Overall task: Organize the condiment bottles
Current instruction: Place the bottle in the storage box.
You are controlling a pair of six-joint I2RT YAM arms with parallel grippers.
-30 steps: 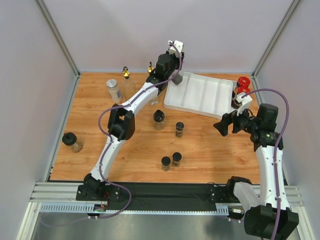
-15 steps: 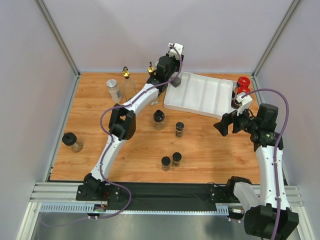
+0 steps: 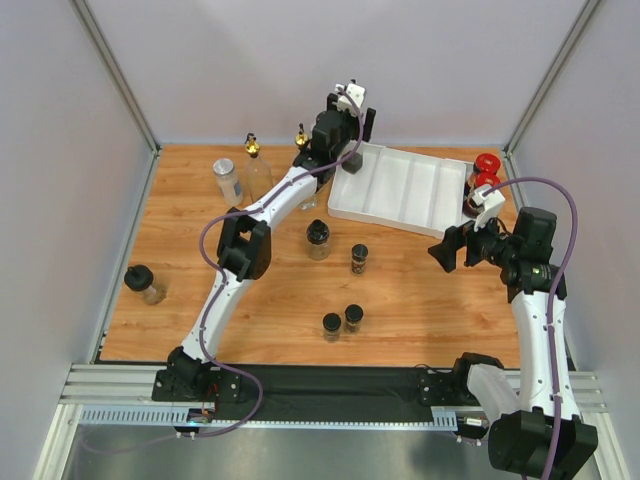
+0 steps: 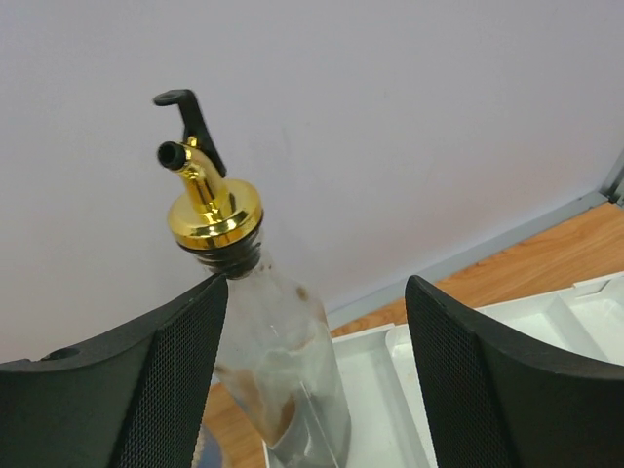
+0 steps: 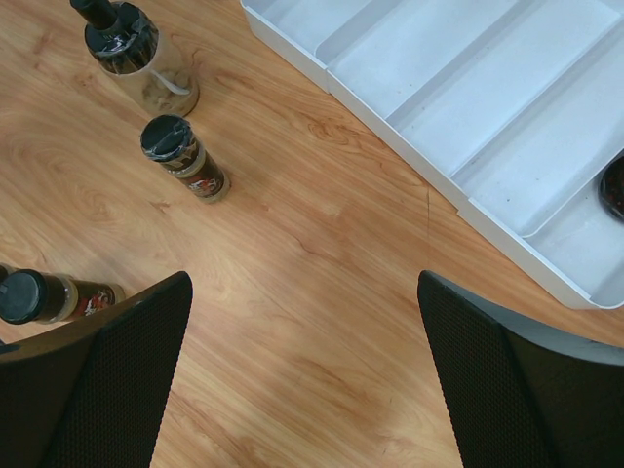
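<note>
Left gripper (image 4: 314, 292) spread around one gold-spouted bottle (image 4: 216, 209), right gripper (image 5: 302, 283) spread empty, five black-capped jars (image 3: 318, 233)

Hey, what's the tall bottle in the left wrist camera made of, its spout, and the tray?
Bottle: likely clear glass, see-through with glints. Spout: shiny gold metal or plated plastic, mirror-like glare. Tray: probably matte white plastic, moulded dividers.
</note>
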